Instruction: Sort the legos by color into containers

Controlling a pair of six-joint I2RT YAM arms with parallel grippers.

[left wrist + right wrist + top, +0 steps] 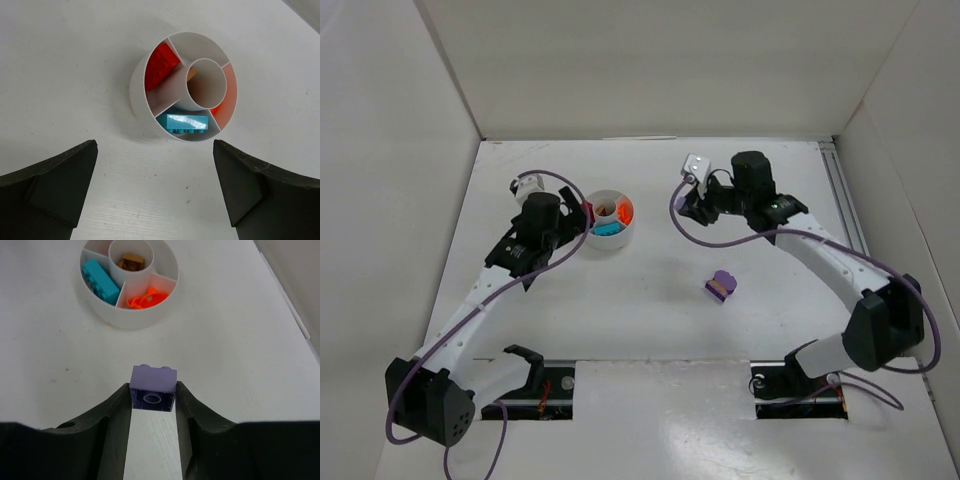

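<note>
Nearly done: bricks (182, 122) sorted in dish (606, 244), purple brick (153, 388) pinched by right gripper (153, 396), stray brick (720, 285) on table (650, 330), left gripper (155, 150) wide.

1. The left arm (470, 312) has slim white links joined by chunky black housings. The biggest housing is a black block farthest behind its claw.
2. The right arm (825, 262) is built alike, with white tubes and black joints. A tiny green light (776, 206) shows on the black housing just behind the claw.
3. A purple cable (671, 210) trails back from each claw along its arm in loose loops.
4. A small white camera block (696, 166) sits beside each claw.
5. The left gripper (155, 192) has matte black, wedge-shaped fingers (50, 190) with grainy edges.
6. The right gripper (153, 396) has smooth black, curved fingers (107, 430). One carries a small round hole.
</note>
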